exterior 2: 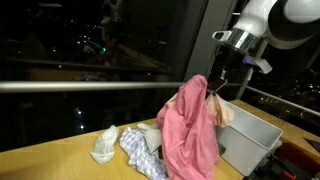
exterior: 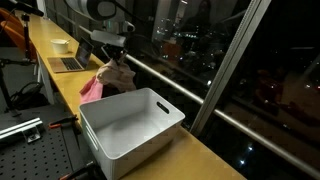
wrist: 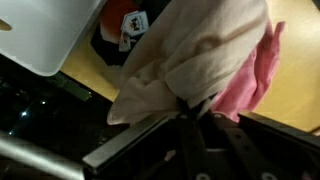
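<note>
The robot's gripper (exterior 2: 222, 88) is closed, pinching a cream fabric garment (wrist: 190, 50) between its fingers. The wrist view shows the cloth gathered right at the fingertips. A pink soft cloth garment (exterior 2: 190, 130) hangs up with it, draped in front of the cream one and reaching down towards the long wooden table (exterior 2: 60, 160).

In an exterior view the lifted bundle hangs just beyond the far end of a white rectangular plastic bin (exterior: 165, 103), beside it rather than over it. A crumpled white cloth (exterior 2: 105, 145) and a blue-and-white patterned cloth (exterior 2: 138, 155) lie on the table near the pink hem. Well apart, further along the table, sit an open laptop (exterior: 70, 63) and a pale cup (exterior: 60, 45).
</note>
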`<action>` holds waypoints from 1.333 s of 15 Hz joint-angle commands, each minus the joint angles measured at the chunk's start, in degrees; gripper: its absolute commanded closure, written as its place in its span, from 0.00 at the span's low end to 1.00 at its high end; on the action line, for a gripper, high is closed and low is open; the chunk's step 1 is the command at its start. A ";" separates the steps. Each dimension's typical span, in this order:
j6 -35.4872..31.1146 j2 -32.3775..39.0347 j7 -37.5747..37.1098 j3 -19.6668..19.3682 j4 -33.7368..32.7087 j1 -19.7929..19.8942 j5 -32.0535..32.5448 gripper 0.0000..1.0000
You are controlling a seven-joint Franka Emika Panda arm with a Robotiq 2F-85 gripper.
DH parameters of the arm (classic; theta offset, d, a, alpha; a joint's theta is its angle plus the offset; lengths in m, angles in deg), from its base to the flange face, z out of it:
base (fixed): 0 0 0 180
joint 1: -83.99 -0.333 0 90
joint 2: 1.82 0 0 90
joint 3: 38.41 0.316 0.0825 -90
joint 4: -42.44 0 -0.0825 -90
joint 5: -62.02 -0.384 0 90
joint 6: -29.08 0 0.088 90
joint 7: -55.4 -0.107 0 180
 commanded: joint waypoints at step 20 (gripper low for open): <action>31.08 -21.40 7.21 -24.15 -17.91 0.45 -1.49 0.97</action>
